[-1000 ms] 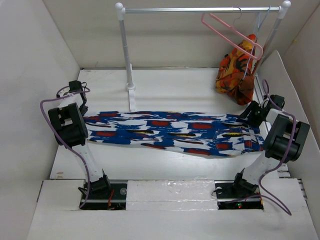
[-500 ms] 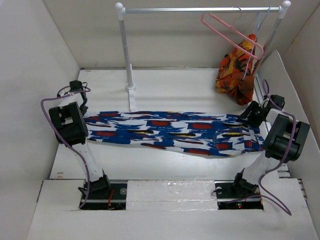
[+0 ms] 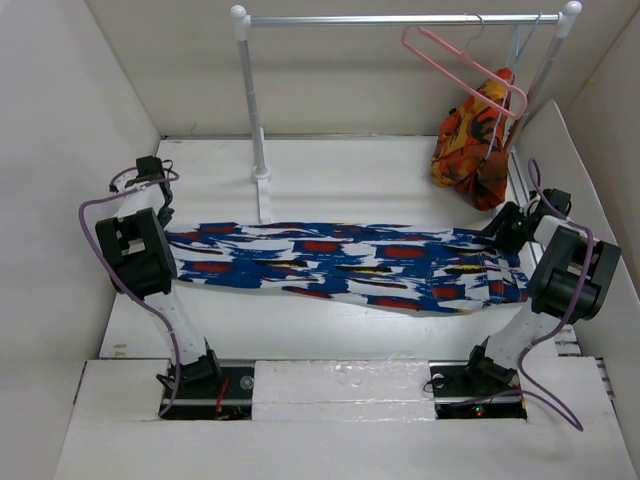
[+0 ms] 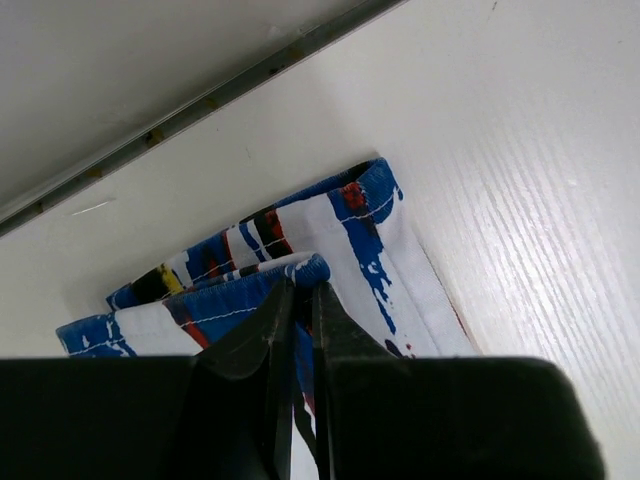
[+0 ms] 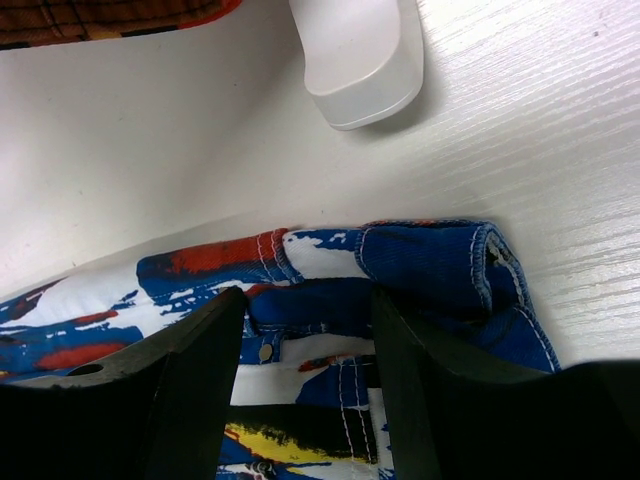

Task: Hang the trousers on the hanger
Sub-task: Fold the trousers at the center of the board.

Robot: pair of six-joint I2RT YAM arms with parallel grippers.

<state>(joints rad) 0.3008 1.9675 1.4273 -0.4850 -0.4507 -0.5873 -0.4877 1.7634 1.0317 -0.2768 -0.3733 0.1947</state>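
Observation:
The blue splotched trousers [image 3: 340,265] lie flat across the table, leg hems at the left and waist at the right. My left gripper [image 3: 166,222] is at the hem end. In the left wrist view it [image 4: 300,290] is shut on a fold of the trousers' hem [image 4: 350,225]. My right gripper [image 3: 498,232] is at the waist end. In the right wrist view it [image 5: 308,300] is open, with its jaws either side of the trousers' waistband [image 5: 420,265]. The pink hanger [image 3: 465,65] hangs tilted on the rail at the back right.
A clothes rack with a rail [image 3: 400,19] and a left post [image 3: 255,120] stands behind the trousers; its right foot [image 5: 360,60] is near my right gripper. An orange-red garment [image 3: 475,140] on a pale hanger [image 3: 520,40] hangs at the rail's right end. White walls close both sides.
My left arm has barely moved. The trousers and the right arm have not visibly moved.

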